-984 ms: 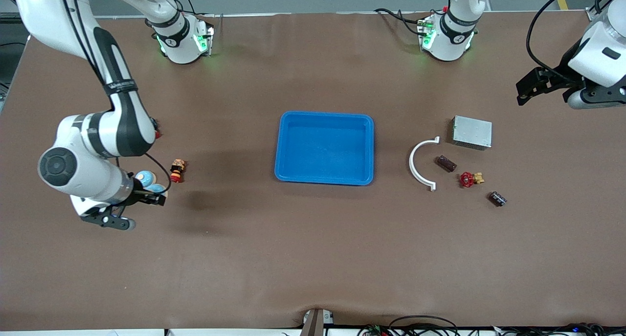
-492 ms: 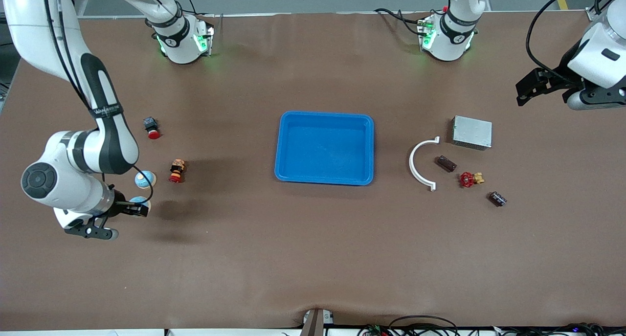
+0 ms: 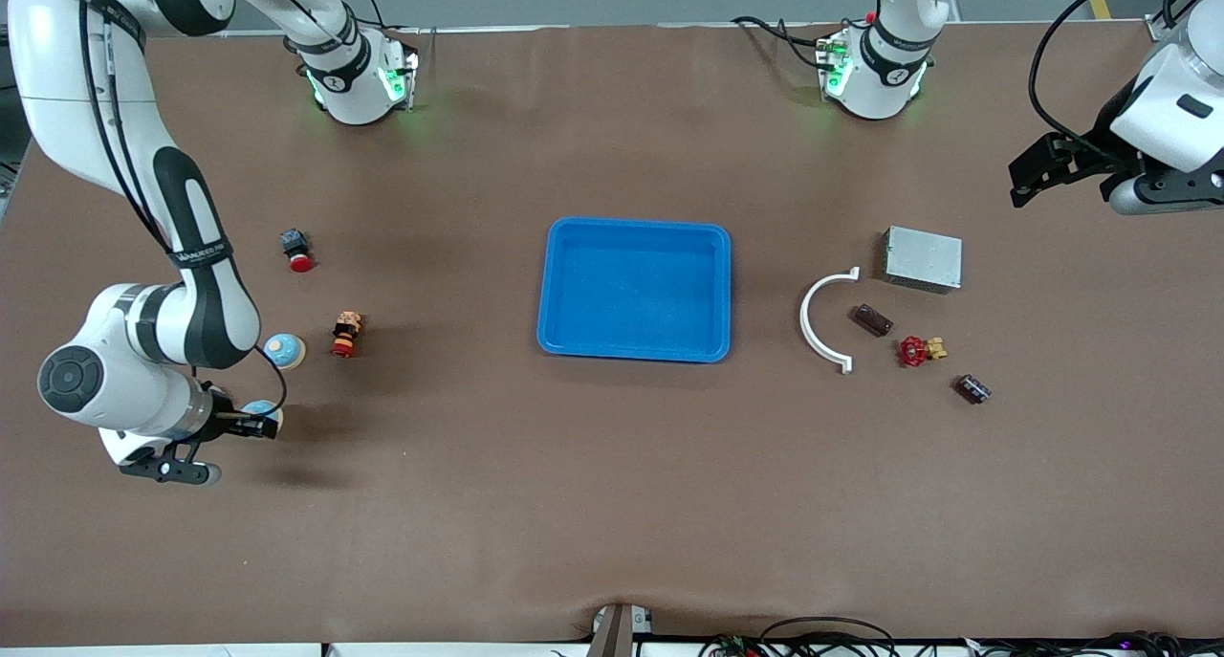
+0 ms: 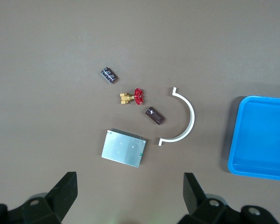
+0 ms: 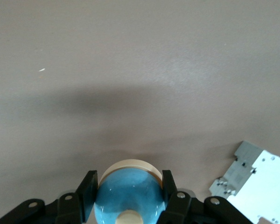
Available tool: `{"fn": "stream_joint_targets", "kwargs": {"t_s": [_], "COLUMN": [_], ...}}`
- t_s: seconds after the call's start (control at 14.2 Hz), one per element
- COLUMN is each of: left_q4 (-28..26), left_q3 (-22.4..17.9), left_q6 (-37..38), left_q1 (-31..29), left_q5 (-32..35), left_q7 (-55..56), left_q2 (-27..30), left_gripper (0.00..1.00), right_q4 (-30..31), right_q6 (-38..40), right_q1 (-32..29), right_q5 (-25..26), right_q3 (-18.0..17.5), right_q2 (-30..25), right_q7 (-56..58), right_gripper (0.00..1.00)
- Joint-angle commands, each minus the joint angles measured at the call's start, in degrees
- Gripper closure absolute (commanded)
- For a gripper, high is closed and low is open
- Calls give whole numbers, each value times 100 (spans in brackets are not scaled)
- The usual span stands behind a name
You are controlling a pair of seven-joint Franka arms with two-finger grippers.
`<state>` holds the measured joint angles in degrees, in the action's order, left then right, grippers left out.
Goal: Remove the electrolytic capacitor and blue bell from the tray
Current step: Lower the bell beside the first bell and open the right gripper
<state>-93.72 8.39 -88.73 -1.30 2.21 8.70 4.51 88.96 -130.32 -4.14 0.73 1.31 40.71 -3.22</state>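
My right gripper (image 3: 251,420) is shut on a blue bell with a cream base (image 5: 129,193), one finger on each side of its dome. It hangs over bare table at the right arm's end. A second blue bell (image 3: 284,350) stands on the table near it. Two dark capacitors lie at the left arm's end: a brown one (image 3: 872,319) (image 4: 154,115) and a black one (image 3: 973,387) (image 4: 108,75). My left gripper (image 3: 1040,171) (image 4: 130,196) is open and empty, high above the table next to the metal box.
A blue tray (image 3: 636,225) (image 4: 252,140) sits mid-table. Around the capacitors lie a white curved clip (image 3: 816,324), a metal box (image 3: 923,258) and a red valve (image 3: 918,351). Near the bells stand a small figurine (image 3: 345,334) and a red push-button (image 3: 297,249). A white breaker (image 5: 256,184) lies below the right gripper.
My right arm has carried the held bell away from the second bell, toward the right arm's end of the table, uncovering the red push-button. The left arm has stayed put.
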Motion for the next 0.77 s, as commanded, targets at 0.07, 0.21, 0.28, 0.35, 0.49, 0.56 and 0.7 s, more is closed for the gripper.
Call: {"fn": "stream_joint_targets", "kwargs": {"t_s": [0.07, 0.21, 0.28, 0.35, 0.49, 0.56, 0.7], "left_q4": [20, 20, 29, 38, 38, 47, 117], "left_q3": [-31, -31, -31, -31, -31, -39, -57], "left_q6": [-30, -30, -30, -30, -30, -30, -30], "left_q1": [43, 34, 34, 34, 25, 16, 16], "left_q5": [-28, -28, -28, -28, -36, -28, -10], "left_q7": [-62, -53, -53, -53, -61, -105, -79], "left_q2": [24, 15, 24, 15, 24, 24, 15], "left_gripper": [0, 0, 0, 0, 0, 0, 0], "right_q4": [-221, -273, -274, -274, -282, -283, -283], "right_q6": [-239, -257, -257, -257, -257, -274, -327], "right_q1": [-219, -246, -272, -289, -316, -333, -351], "right_q5": [59, 50, 50, 50, 41, 50, 41], "right_q3": [-122, -122, -122, -122, -122, -122, -122], "right_q2": [297, 367, 376, 403, 455, 464, 499], "right_q7": [208, 208, 208, 208, 208, 208, 208], "right_gripper": [100, 100, 100, 100, 100, 100, 100]}}
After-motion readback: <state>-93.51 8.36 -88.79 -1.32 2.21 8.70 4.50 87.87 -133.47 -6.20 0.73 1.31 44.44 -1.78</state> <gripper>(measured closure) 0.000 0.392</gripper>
